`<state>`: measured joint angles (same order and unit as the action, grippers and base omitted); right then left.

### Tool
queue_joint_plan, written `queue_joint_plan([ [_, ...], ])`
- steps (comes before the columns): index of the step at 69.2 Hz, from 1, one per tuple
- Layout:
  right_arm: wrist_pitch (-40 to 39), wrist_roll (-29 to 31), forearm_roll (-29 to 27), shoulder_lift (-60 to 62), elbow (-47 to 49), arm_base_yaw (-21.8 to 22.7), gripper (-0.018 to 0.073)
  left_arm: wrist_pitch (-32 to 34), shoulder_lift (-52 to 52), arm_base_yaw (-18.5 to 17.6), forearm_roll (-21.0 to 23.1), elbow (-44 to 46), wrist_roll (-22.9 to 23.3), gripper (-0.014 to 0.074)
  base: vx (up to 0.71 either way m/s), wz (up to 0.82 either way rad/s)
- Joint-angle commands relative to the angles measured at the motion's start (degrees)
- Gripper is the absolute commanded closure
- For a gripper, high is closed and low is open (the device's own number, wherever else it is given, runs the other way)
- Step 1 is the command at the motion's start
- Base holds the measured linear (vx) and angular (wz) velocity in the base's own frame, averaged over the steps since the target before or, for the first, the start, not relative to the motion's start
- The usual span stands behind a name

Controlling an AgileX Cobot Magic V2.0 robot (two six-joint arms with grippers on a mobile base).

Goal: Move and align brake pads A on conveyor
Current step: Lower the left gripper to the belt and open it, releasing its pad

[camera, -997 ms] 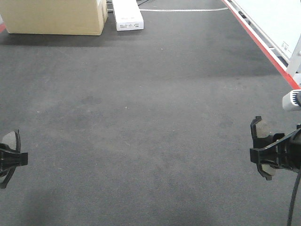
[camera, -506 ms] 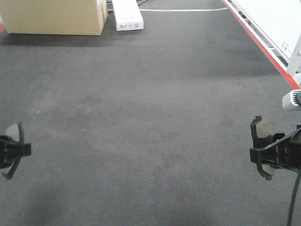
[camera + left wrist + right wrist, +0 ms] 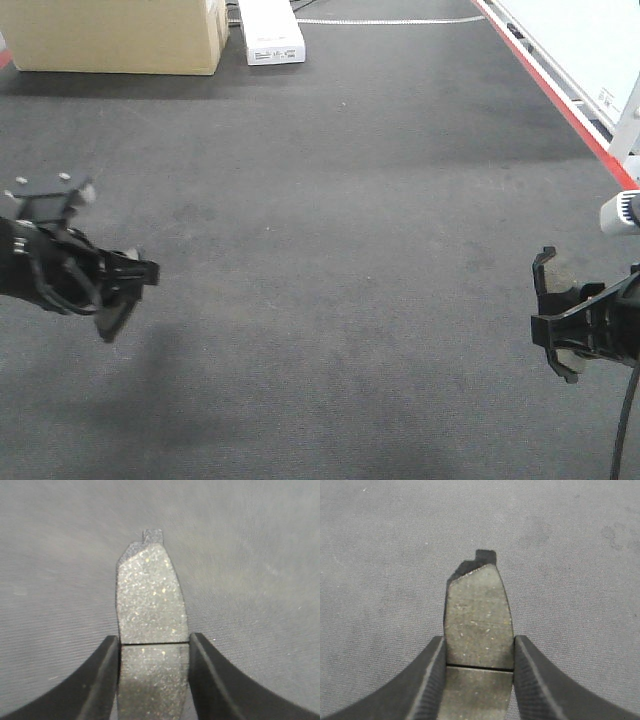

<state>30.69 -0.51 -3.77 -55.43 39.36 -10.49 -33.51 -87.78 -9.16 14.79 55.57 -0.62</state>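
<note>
Two brake pads carried over the conveyor, neither yet laid down.

The left gripper [image 3: 154,641] had its jaws closed on the flanks of a brake pad [image 3: 150,597], gritty face toward the wrist camera and centre groove level with the jaw tips. The right gripper [image 3: 479,647] clamped a second pad [image 3: 479,612] the same way. Both hung over the conveyor [image 3: 330,200], well apart, the left one further in and the right one toward the belt's right side; how high they rode was hard to judge from the front view. Each pad was pinched across its middle with its end jutting forward, so a nudge against the felt-like belt while lowering could pivot it in the jaws and land it skewed. Releasing from too high might tip a pad over and spoil the alignment.
</note>
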Motion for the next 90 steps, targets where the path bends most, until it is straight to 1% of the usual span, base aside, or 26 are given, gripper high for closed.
queue_joint_plan([
  [1, -4.33, -0.01, 0.11, 0.96, 1.76, -0.04, 0.0562, 3.6, -1.66, -0.61, 0.73, 2.28, 2.85, 0.0573, 0.0, 0.0],
  [11, -4.33, -0.01, 0.11, 0.96, 1.76, -0.04, 0.0562, 3.62, -5.86, -0.61, 0.59, 2.28, 4.26, 0.0573, 0.0, 0.0],
  [28, -4.33, -0.01, 0.11, 0.96, 1.76, -0.04, 0.0562, 2.37, -11.57, -0.61, 0.59, 2.28, 4.29, 0.0569, 0.0, 0.0],
  [41, -4.33, -0.01, 0.11, 0.96, 1.76, -0.04, 0.0562, 1.22, -12.25, -0.61, 0.59, 2.28, 4.52, 0.0555, 0.0, 0.0],
  [47, -4.33, -0.01, 0.11, 0.96, 1.76, -0.04, 0.0562, 1.47, -12.25, -0.61, 0.59, 2.28, 5.39, 0.0526, 0.0, 0.0],
  [54, -4.33, -0.01, 0.11, 0.96, 1.76, -0.04, 0.0562, 1.47, -12.25, -0.61, 0.59, 2.28, 5.73, 0.0465, 0.0, 0.0],
  [66, -4.33, -0.01, 0.11, 0.96, 1.76, -0.04, 0.0562, 1.64, -12.17, -0.61, 0.59, 2.28, 5.73, 0.0264, 0.0, 0.0],
  [73, -4.33, -0.01, 0.11, 0.96, 1.76, -0.04, 0.0562, 2.2, -11.77, -0.61, 0.52, 2.28, 5.73, 0.0127, 0.0, 0.0],
  [78, -4.33, -0.01, 0.11, 0.96, 1.76, -0.04, 0.0562, 3.0, -11.0, -0.61, -0.26, 2.28, 5.73, 0.0052, 0.0, 0.0],
  [82, -4.33, -0.01, 0.11, 0.96, 1.76, -0.04, 0.0562, 3.52, -9.8, -0.61, -0.89, 2.28, 5.42, 0.0007, 0.0, 0.0],
  [90, -4.33, -0.01, 0.11, 0.96, 1.76, -0.04, 0.0562, 3.98, -6.23, -0.61, -2.3, 2.28, 4.58, -0.0027, 0.0, 0.0],
])
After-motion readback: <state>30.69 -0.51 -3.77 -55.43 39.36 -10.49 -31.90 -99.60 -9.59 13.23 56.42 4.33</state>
